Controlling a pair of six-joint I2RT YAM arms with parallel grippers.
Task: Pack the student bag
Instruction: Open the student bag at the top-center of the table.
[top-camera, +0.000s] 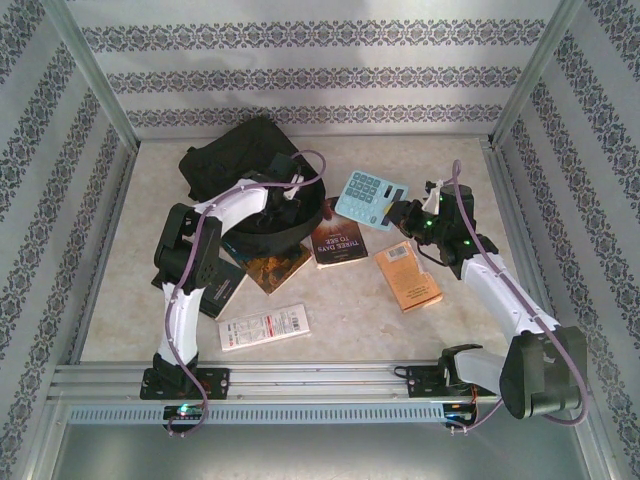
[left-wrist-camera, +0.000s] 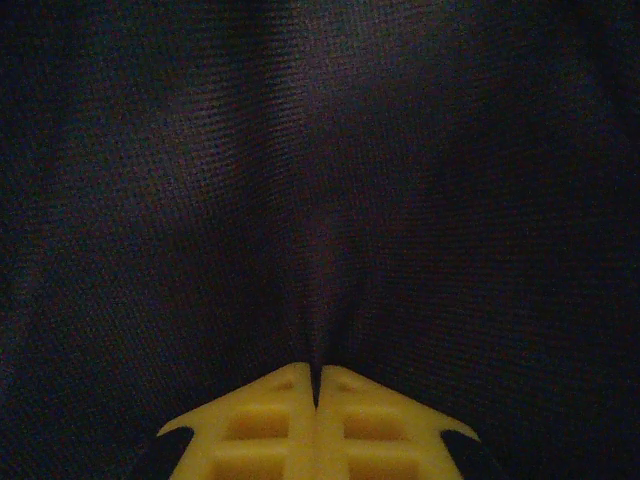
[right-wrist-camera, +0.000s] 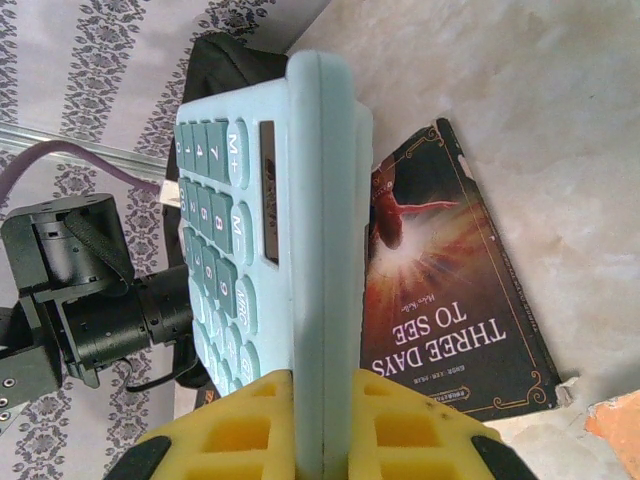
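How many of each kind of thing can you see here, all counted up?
Backpack: 1
Books: 4, the brown book, the Three Days to See book, the orange book, the dark book left of the brown book
Calculator: 1, in the right gripper
White printed card: 1
Total: 7

Colours: student bag (top-camera: 240, 148) is black, fine weave; calculator (right-wrist-camera: 320, 200) pale blue (keys a shade greener); book (right-wrist-camera: 450, 300) dark, orange glow, gilt lettering; table (top-camera: 350, 310) beige, marbled; walls (top-camera: 320, 80) white, grey floral bands.
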